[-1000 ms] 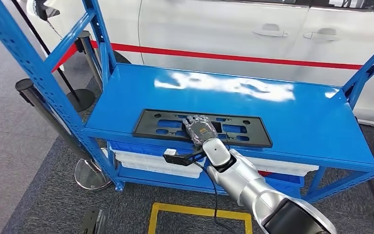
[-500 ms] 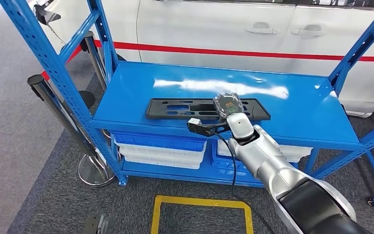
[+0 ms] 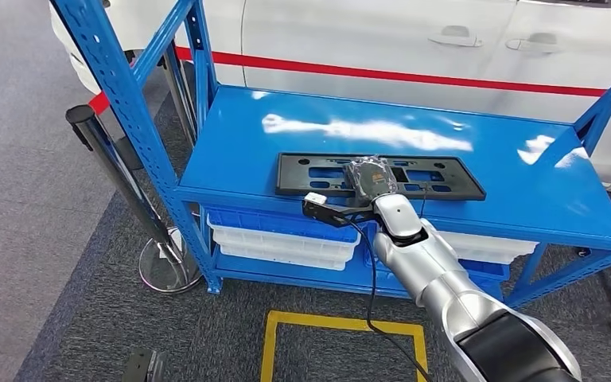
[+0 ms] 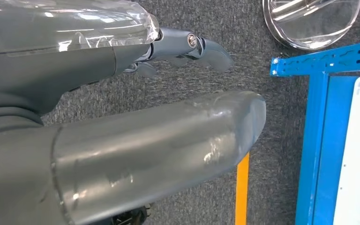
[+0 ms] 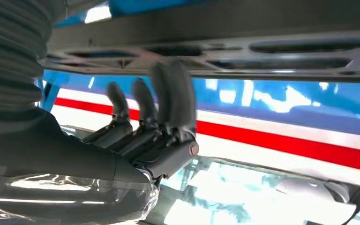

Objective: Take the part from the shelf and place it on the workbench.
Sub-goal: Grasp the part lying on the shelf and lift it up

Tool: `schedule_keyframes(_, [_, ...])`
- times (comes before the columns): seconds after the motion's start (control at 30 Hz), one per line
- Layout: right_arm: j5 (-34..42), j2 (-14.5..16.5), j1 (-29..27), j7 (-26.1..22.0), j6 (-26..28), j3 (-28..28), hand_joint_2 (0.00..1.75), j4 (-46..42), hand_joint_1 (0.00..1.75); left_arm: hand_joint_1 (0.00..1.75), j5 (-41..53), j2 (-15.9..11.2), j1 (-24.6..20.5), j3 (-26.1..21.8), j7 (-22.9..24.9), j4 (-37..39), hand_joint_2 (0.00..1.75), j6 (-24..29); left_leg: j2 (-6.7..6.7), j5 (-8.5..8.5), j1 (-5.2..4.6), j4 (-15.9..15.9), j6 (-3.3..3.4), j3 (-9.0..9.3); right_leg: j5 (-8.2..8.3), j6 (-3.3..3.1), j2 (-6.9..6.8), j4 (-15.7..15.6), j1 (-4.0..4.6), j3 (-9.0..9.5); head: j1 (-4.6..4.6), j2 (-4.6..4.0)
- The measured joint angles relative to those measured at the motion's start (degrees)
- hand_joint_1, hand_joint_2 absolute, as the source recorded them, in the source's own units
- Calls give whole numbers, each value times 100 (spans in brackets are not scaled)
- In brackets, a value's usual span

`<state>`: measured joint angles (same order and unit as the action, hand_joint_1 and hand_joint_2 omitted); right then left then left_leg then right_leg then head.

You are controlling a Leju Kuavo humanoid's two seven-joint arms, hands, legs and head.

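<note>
We are reaching over the front edge of the blue shelf (image 3: 231, 171) with our right hand (image 3: 370, 177). This hand is moving just above the black part (image 3: 445, 181), a long flat frame with rectangular cut-outs. The part is lying flat on the top deck, parallel to the front edge and just behind it. In the right wrist view the dark fingers (image 5: 171, 96) are extending up toward the part's face (image 5: 281, 51); we cannot tell whether they are gripping it. Behind the part, the deck is offering broad bare room up to its rear edge, and more bare deck toward the part's right end.

Our left hand (image 4: 122, 122) is hanging beside the shelf above the grey carpet, fingers apart and holding nothing.

We are counting one part, two white bins (image 3: 286, 243) on the level under the part, one white car (image 3: 414, 44) with a red stripe behind the shelf, two posts to the shelf's left, and one yellow floor outline (image 3: 342, 322) in front of the shelf.
</note>
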<state>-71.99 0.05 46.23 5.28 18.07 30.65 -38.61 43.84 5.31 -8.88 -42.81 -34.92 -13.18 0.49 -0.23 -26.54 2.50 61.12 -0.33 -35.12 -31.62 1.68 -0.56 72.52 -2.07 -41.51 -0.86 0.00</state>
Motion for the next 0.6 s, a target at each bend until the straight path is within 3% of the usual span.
schedule_keyframes(0.03, [10,-14,-61,1,54,-20,175,-33,0,0,0,0,4,4,1,0,0,0,-6,-22,-20,-2,18,24,-41,-24,2,281,18,-199,-4,0])
schedule_keyframes(0.07, [16,-29,-121,2,95,-33,175,-65,0,0,0,0,8,10,3,0,0,0,-15,-52,-44,-2,32,59,53,-67,5,330,41,-293,-8,0])
schedule_keyframes(0.1, [21,-43,-172,2,123,-46,175,-96,0,0,0,0,12,15,4,0,0,1,-25,-86,-70,-4,38,105,256,-127,13,158,70,-276,-14,0])
schedule_keyframes(0.17, [27,-64,-218,3,157,-68,175,-156,0,0,0,11,17,26,7,1,0,1,-33,-157,-113,-22,35,208,747,-289,43,-589,148,-3,-11,0])
schedule_keyframes(0.23, [30,-78,-227,3,174,-85,175,-191,0,0,1,26,3,33,10,0,0,2,-36,-198,-119,-56,7,260,940,-399,65,-1109,224,213,14,0])
schedule_keyframes(0.3, [32,-86,-244,3,189,-93,175,-216,0,0,2,29,-6,37,13,-2,0,3,-39,-211,-101,-118,-51,288,913,-424,72,-1244,267,269,9,0])
schedule_keyframes(0.4, [40,-95,-282,1,223,-116,175,-273,0,0,14,20,1,53,23,-2,0,4,-10,-323,-111,-34,-127,286,919,-406,66,-1453,212,442,-4,0])
schedule_keyframes(0.47, [55,-96,-313,-12,246,-130,175,-287,0,0,18,11,-1,62,33,-2,0,4,4,-568,-118,542,-145,-6,896,-411,60,-1525,215,553,3,0])
schedule_keyframes(0.53, [68,-92,-368,-34,256,-132,175,-287,0,0,18,3,10,66,42,-2,0,4,4,-749,-120,1238,-162,-452,837,-436,64,-1515,248,610,6,0])
schedule_keyframes(0.57, [73,-91,-399,-43,259,-132,175,-287,0,0,17,-3,20,66,44,-2,0,4,4,-697,-122,1373,-165,-590,804,-441,71,-1503,264,637,6,0])
schedule_keyframes(0.6, [79,-90,-421,-51,262,-133,175,-288,0,0,17,-12,28,67,45,-2,0,4,4,-525,-125,1276,-158,-616,767,-440,80,-1485,278,667,7,0])
